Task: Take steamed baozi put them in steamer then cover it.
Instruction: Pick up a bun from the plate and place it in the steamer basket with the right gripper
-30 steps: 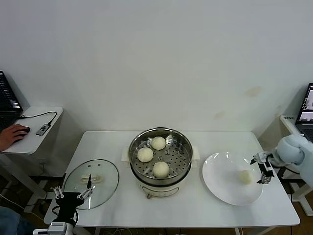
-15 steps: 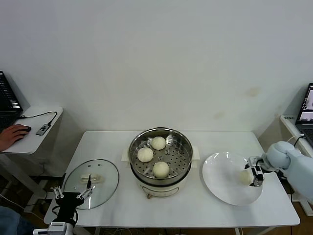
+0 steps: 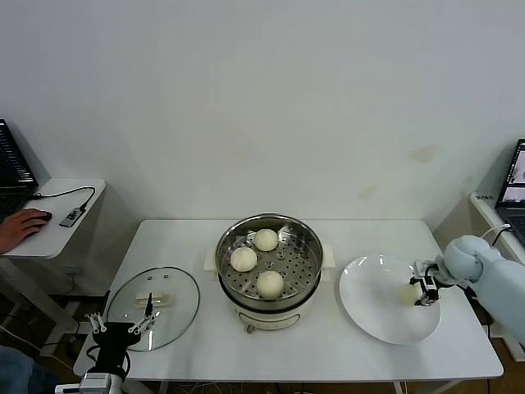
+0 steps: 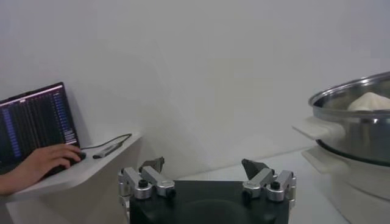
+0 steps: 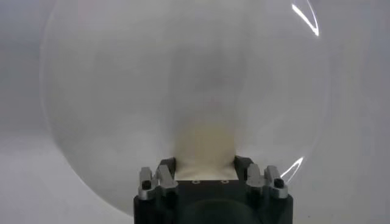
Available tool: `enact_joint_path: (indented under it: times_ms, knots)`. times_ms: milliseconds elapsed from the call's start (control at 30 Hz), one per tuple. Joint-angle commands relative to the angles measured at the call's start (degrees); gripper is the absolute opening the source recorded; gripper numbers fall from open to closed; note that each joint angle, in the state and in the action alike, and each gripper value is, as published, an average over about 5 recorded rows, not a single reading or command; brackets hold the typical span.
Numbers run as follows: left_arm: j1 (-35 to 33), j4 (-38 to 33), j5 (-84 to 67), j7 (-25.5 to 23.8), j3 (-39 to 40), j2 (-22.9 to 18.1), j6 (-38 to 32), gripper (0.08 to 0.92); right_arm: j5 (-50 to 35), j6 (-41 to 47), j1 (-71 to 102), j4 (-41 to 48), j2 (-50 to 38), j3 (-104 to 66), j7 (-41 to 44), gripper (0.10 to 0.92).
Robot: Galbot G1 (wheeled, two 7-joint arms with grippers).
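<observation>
A white counter (image 3: 328, 345) carries everything. At its middle the steamer (image 3: 269, 263) is set, uncovered, and three baozi (image 3: 270, 283) are seen on its perforated tray, one nearer the front and two farther back. To the steamer's left a glass lid (image 3: 153, 306) lies flat on the counter. To its right a white plate (image 3: 373, 308) is placed, and the fourth baozi (image 3: 409, 293) sits on the plate's right part.

The right hand (image 3: 424, 287) is lowered over the plate's right edge, and its fingers (image 5: 241, 165) are closed against the two sides of that bun; in the right wrist view the bun (image 5: 204, 146) is seen gripped between them, resting on the plate (image 5: 122, 109).

The left hand (image 3: 123, 327) is parked high above the counter's front left corner, just before the lid, with its fingers (image 4: 151, 165) spread wide apart and nothing between them. In its wrist view the steamer (image 4: 353, 134) is seen off to one side.
</observation>
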State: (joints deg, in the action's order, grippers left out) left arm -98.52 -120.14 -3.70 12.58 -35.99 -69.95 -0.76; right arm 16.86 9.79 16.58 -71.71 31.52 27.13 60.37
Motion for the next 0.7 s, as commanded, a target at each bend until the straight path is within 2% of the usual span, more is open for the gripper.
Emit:
enact_joint_path:
  times_ms: [33, 200, 333, 500, 700]
  knots:
    - [0.06, -0.01, -0.04, 0.00, 0.08, 0.00, 0.00, 0.823, -7.74, 3.18, -13.15, -8.13, -6.32, 7.80, 1.18, 0.554]
    - [0.39, -0.12, -0.03, -0.02, 0.65, 0.13, 0.07, 0.823, -18.22, 7.51, -29.13, -15.24, -9.23, 19.26, 1.55, 0.557]
    - [0.71, -0.12, -0.01, -0.02, 1.23, 0.34, 0.12, 0.823, -27.18, 11.26, -46.48, -20.03, -7.64, 33.20, 0.48, 0.560]
    - [0.99, -0.42, 0.04, -0.04, 1.94, 0.52, 0.17, 0.823, -37.62, 16.58, -60.98, -23.29, -1.41, 45.19, -2.48, 0.563]
    - [1.37, -1.00, 0.02, -0.07, 2.35, 0.29, 0.30, 0.823, -48.14, 22.11, -64.22, -24.31, 9.13, 50.37, -7.60, 0.568]
